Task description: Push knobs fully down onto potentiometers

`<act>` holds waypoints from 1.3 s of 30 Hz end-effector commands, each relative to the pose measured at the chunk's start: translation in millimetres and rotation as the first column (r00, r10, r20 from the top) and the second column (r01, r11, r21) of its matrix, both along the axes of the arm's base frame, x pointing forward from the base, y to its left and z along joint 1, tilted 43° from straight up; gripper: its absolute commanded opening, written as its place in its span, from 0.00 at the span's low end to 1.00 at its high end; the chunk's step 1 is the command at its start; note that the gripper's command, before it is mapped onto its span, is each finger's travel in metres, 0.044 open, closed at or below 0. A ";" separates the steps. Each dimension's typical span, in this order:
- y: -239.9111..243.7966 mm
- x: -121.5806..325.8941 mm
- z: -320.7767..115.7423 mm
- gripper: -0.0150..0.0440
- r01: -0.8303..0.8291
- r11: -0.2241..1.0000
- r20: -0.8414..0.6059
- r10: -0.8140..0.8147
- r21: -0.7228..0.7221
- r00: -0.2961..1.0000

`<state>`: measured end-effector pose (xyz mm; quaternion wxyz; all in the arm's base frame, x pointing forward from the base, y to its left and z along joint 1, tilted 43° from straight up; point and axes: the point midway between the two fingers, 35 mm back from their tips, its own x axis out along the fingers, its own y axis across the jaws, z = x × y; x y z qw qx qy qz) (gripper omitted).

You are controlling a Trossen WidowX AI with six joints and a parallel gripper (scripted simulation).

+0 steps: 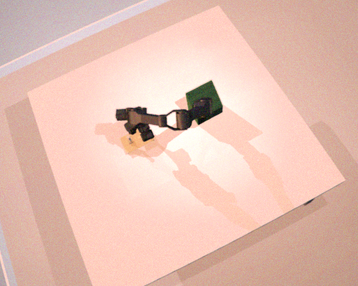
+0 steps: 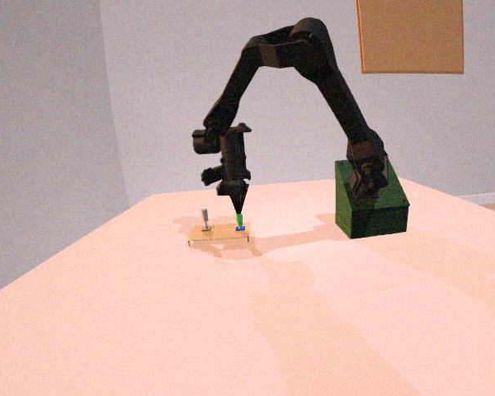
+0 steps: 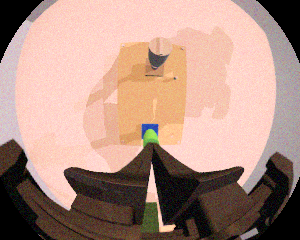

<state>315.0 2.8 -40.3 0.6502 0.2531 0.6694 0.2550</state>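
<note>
The claw (image 2: 238, 212) (image 3: 152, 146) is shut on nothing, tips at the green knob's (image 2: 239, 220) (image 3: 150, 136) top; the board (image 2: 222, 232) (image 3: 135, 100) (image 1: 128, 148) stands nearer the tabletop's (image 1: 185, 215) (image 2: 196, 319) left edge in the top view than its right. A slanted push could snap the blue part (image 2: 240, 228) (image 3: 150, 128) loose.

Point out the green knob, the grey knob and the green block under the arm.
Green knob (image 2: 239, 220) (image 3: 150, 135): exterior, side; wrist, top.
Grey knob (image 2: 204, 212) (image 3: 160, 46): exterior, side; wrist, top.
Green block (image 1: 200, 90) (image 2: 379, 223): top, upper face; exterior, front.
</note>
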 end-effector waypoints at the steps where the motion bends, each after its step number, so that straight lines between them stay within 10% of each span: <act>1: 2.4 1.9 -0.7 0.25 -0.023 1.000 0.005 0.023 0.001 1.000; 16: -12.4 2.4 15.6 0.25 -0.023 1.000 0.005 0.023 0.001 1.000; 24: -8.1 0.8 11.4 0.61 -0.021 1.000 -0.003 0.021 0.006 1.000; 32: -25.6 52.7 29.4 0.25 -0.022 1.000 0.003 0.022 0.003 1.000; 39: -39.6 93.7 48.6 0.25 -0.023 1.000 0.009 0.023 -0.001 1.000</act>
